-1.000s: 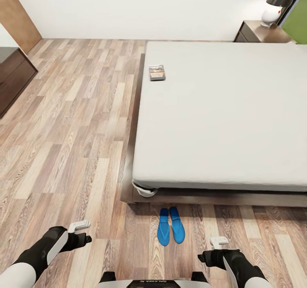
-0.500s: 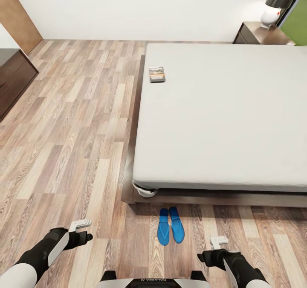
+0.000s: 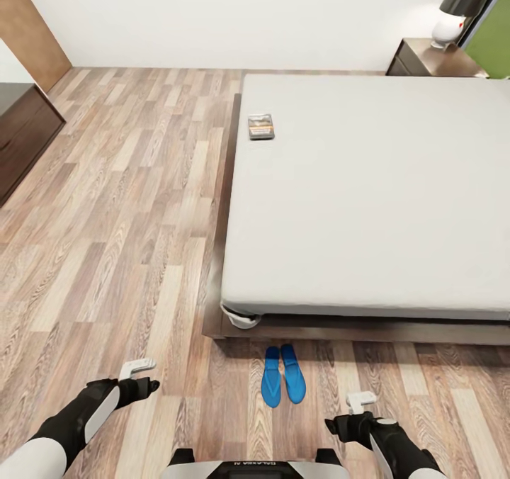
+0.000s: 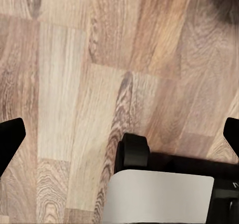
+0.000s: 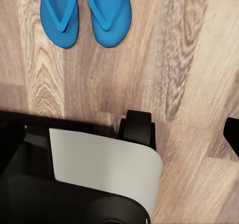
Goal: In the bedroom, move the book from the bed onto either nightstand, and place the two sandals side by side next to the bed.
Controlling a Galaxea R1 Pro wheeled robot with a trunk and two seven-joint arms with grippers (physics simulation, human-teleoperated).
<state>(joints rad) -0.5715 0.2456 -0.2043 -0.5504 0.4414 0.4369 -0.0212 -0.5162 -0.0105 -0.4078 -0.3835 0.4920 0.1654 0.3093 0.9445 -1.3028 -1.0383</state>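
The book (image 3: 261,126) lies flat on the bed (image 3: 368,195), near the mattress's left edge. At the far right the nightstand (image 3: 425,59) carries a white-based lamp (image 3: 451,27). The two sandals (image 3: 282,384), bright blue, lie side by side on the floor just before the bed's foot, one (image 5: 59,16) next to the other (image 5: 107,12) in the right wrist view. My left gripper (image 3: 139,378) hangs low at the left and my right gripper (image 3: 359,408) low at the right. Both are open and hold nothing. A left fingertip (image 4: 10,140) and a right fingertip (image 5: 232,133) sit at the frame edges.
A long dark cabinet (image 3: 21,135) stands against the left wall by a wooden door (image 3: 28,25). Wood floor (image 3: 120,217) stretches along the bed's left side. My base's white plate (image 5: 104,167) and a black caster (image 4: 133,152) sit under the grippers.
The view has shifted slightly, so the bed sits a little lower in the picture. My left gripper has drifted a little to the right. The book and sandals lie where they were.
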